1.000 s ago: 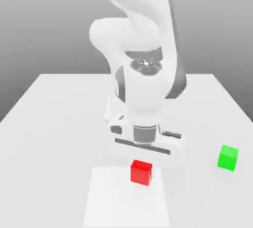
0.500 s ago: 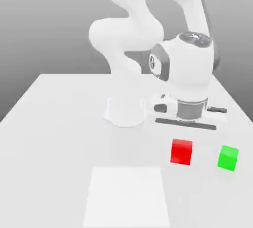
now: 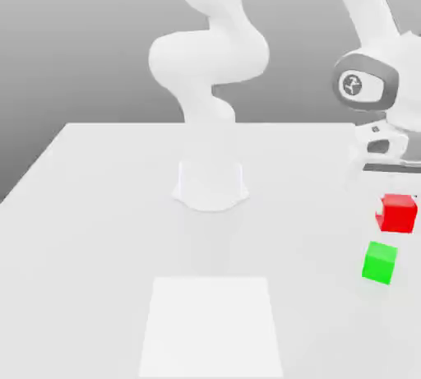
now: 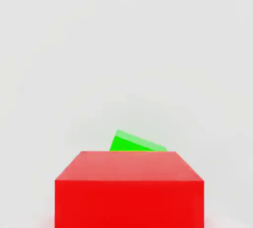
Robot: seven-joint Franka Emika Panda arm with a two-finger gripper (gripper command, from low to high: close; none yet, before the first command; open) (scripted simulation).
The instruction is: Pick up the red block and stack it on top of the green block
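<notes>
The red block (image 3: 398, 213) hangs in the air under the hand at the exterior view's far right, and my gripper (image 3: 399, 202) is shut on it. The green block (image 3: 379, 262) rests on the white table just below it in that picture, slightly toward the exterior view's left. The two cubes are apart, with a gap between them. The hand view has the red block (image 4: 128, 190) close up, with a corner of the green block (image 4: 136, 143) peeking out past its top edge.
The arm's round white base (image 3: 210, 185) stands at the middle of the table (image 3: 99, 205). A lighter square patch (image 3: 212, 324) lies on the table near its front edge. Both cubes are close to the table's edge on the exterior view's right.
The hand has carried the red block from the front middle of the table up and toward the exterior view's right, to just above the green block. The green block has not moved.
</notes>
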